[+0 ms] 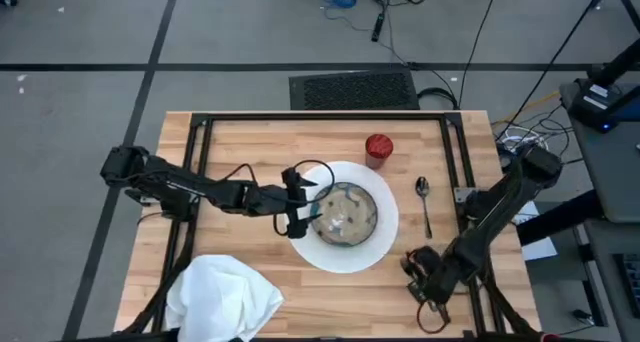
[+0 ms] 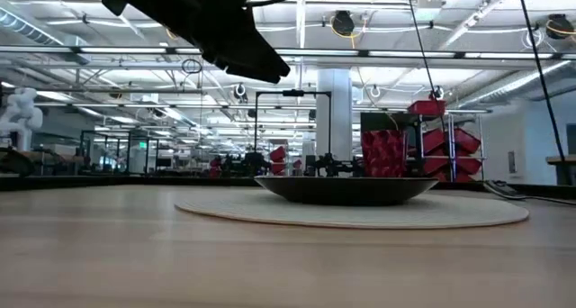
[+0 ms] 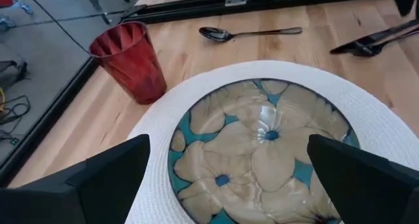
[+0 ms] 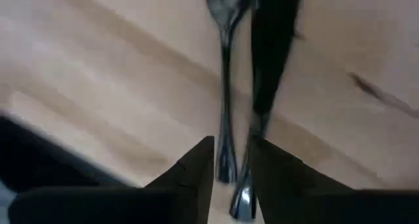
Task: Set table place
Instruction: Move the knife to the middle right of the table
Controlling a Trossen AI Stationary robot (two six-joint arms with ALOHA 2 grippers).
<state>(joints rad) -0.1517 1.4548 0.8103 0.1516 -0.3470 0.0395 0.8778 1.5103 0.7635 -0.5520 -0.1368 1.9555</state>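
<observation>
A floral-patterned bowl (image 3: 262, 139) sits in the middle of the round white plate (image 1: 385, 244) on the table (image 1: 250, 152). My left gripper (image 3: 229, 185) hovers open over the bowl's left side, a finger on either flank, touching nothing. The red cup (image 3: 131, 60) stands upright just beyond the plate's far rim. A spoon (image 1: 424, 204) lies to the right of the plate. My right gripper (image 4: 232, 175) is at the near right, shut on the knife (image 4: 272, 60) and fork (image 4: 226, 86). The white napkin (image 1: 225, 297) lies crumpled at the near left. My right gripper pinches the handle ends (image 4: 236, 178) of the fork and knife side by side between its two fingers. The fingers point along the handles. In the left wrist view the fork and knife's other ends (image 3: 363, 46) rest low on the table, right of the plate.
Black frame rails (image 1: 195, 172) cross the table at left and right, and one runs along the far edge. The right arm (image 1: 500, 207) slants over the right rail. Bare wood shows between the napkin and the plate and along the far side.
</observation>
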